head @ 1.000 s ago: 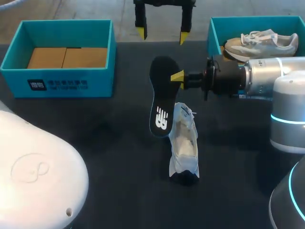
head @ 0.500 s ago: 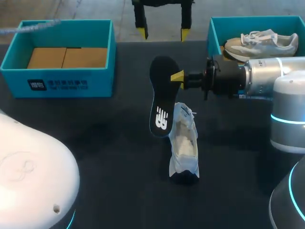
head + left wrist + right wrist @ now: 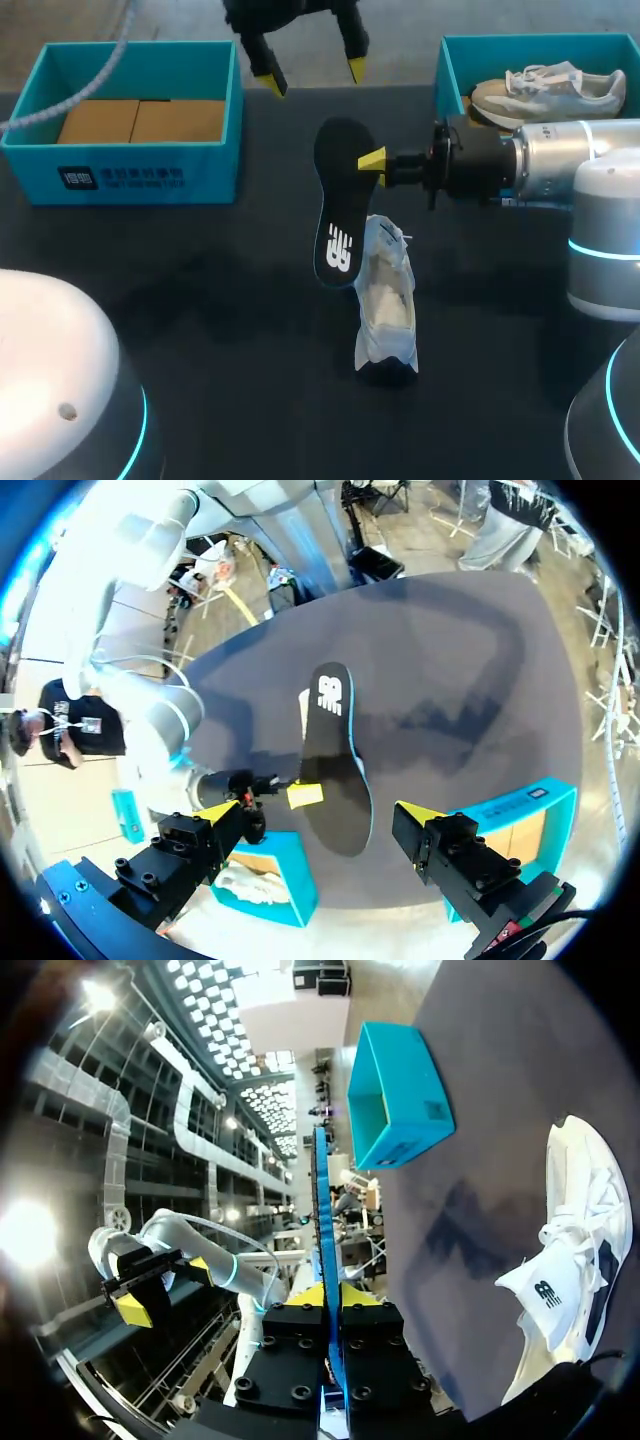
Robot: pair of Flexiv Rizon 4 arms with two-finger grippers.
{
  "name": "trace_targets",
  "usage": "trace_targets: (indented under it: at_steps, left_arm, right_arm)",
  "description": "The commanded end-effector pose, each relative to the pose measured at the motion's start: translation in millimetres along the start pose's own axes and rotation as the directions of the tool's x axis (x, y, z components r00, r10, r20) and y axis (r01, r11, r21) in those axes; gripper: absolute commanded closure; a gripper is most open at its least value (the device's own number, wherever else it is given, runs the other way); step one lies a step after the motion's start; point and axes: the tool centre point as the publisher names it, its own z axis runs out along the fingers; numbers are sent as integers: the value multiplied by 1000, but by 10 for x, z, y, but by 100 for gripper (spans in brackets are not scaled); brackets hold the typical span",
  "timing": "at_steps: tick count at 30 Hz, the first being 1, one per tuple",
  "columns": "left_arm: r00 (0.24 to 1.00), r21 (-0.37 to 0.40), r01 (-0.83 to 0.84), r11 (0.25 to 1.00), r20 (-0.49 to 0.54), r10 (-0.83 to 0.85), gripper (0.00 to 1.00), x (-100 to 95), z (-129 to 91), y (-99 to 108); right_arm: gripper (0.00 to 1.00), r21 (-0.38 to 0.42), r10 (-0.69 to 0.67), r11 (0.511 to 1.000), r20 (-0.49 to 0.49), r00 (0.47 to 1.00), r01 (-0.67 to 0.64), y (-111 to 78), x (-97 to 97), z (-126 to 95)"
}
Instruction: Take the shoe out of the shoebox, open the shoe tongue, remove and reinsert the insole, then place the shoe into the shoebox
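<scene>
the white shoe is lying on the dark desk. the right end effector is pinching the black insole just beyond the shoe, holding it raised, its lower end with the white mark hanging close beside the shoe. the left end effector is hovering farther beyond the shoe, fingers spread wide and gripping nothing. an open teal box is sitting well off on the shoe's left-arm side. another teal box, beyond the shoe on the right-arm side, is carrying a second shoe.

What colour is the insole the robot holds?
The insole is black with a white logo, clearest in the head view.
</scene>
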Motion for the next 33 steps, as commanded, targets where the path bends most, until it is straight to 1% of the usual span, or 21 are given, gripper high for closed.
trace_targets:
  at_steps: [1, 5, 9, 15, 18, 22, 26, 33]
  left_arm:
    - [862, -130, 34, 991, 505, 37, 0, 143, 4, -120]
    - [790, -150, 53, 987, 611, 50, 0, 213, 30, -158]
    - [707, -152, 63, 986, 704, 63, 0, 248, 89, -190]
    - [572, -175, 59, 983, 813, 110, 0, 333, 127, -264]
    - [522, -179, 48, 983, 843, 128, 0, 359, 127, -303]
    - [457, -168, 63, 984, 881, 121, 0, 446, 98, -306]
    - [421, -148, 85, 985, 901, 99, 0, 528, 119, -279]
    - [365, -137, 82, 987, 926, 98, 0, 571, 236, -310]
  right_arm:
    - [100, -3, 0, 1000, 0, 1000, 0, -6, -3, 12]
    - [100, -3, 0, 1000, 0, 1000, 0, -6, -3, 12]
    - [100, -3, 0, 1000, 0, 1000, 0, -6, -3, 12]
    - [100, -3, 0, 1000, 0, 1000, 0, -6, -3, 12]
    - [100, -3, 0, 1000, 0, 1000, 0, -6, -3, 12]
    - [100, -3, 0, 1000, 0, 1000, 0, -6, -3, 12]
    - [100, -3, 0, 1000, 0, 1000, 0, -6, -3, 12]
    - [100, -3, 0, 1000, 0, 1000, 0, -6, -3, 12]
